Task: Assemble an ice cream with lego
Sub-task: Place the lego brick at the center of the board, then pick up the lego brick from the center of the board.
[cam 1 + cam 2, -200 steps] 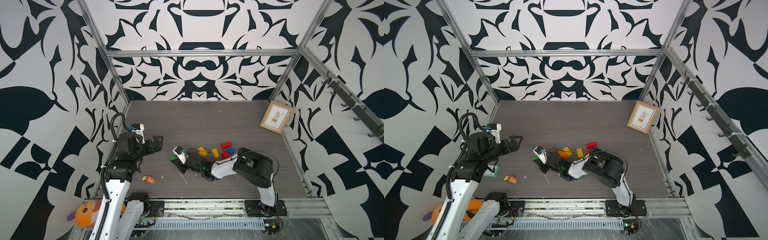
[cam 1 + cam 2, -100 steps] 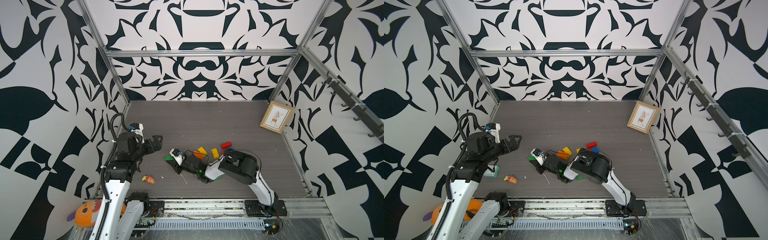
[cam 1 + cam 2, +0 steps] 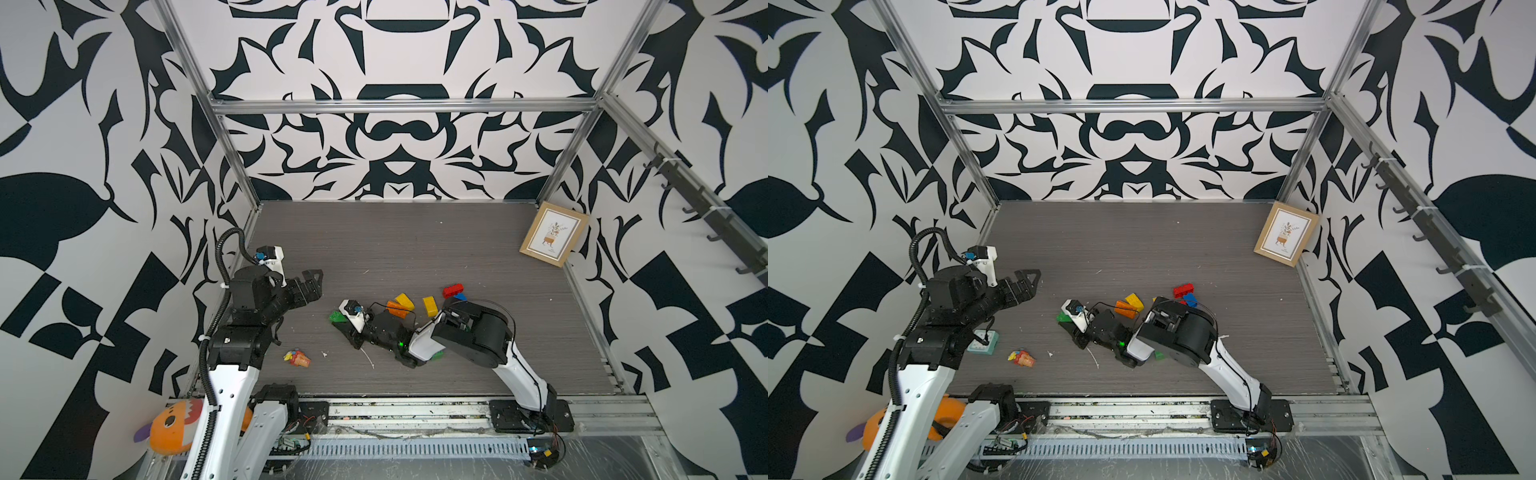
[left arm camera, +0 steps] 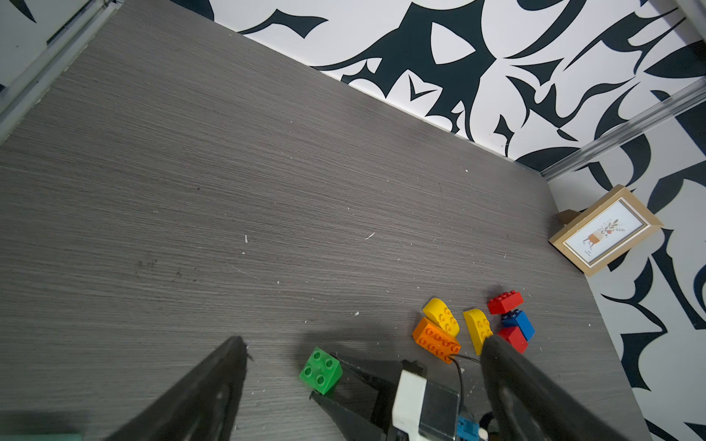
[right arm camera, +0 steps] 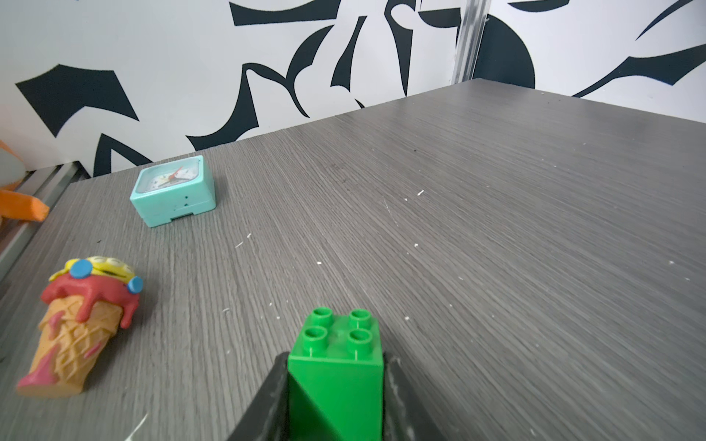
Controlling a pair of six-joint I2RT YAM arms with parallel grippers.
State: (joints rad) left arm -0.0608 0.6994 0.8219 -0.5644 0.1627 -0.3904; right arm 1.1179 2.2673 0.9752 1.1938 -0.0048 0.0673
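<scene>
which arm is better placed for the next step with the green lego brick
Right, probably: the right gripper has the green brick between its fingers, studs up. The left gripper hangs open and empty, well apart from it.

Black-and-white patterned walls (image 3: 395, 145), grey woodgrain floor (image 3: 395, 249), aluminium frame rails (image 3: 399, 106)

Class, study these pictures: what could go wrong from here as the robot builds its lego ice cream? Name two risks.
The green studded plastic brick sits only at the right gripper's fingertips; it may slip or twist. The right arm lies low beside the orange studded brick and yellow rounded brick; it may scatter them.
</scene>
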